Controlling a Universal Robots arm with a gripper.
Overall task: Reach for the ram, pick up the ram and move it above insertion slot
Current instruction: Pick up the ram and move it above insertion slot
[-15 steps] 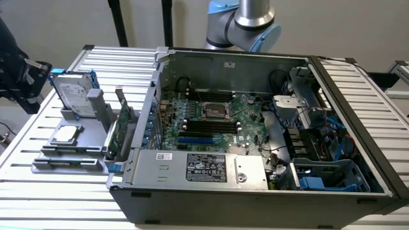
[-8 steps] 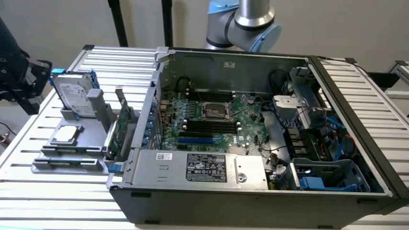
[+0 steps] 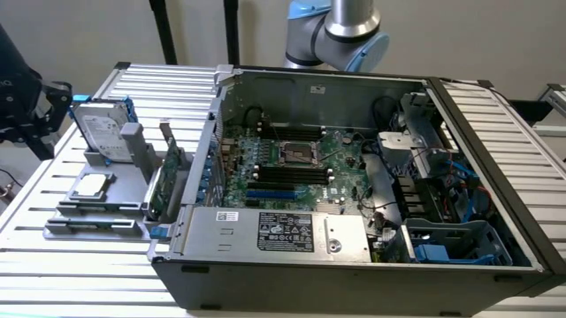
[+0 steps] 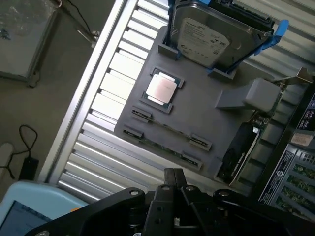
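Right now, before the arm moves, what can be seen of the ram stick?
The ram shows edge-on as a thin greenish strip, standing on its long edge in the grey holder, its ends in small grey clips. It lies near the square processor chip. Nothing grips it; its chips cannot be made out.

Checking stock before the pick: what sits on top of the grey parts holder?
Upright silver hard drive in blue brackets, flat square silver processor, thin green ram set edgewise; its lower edge is hidden.
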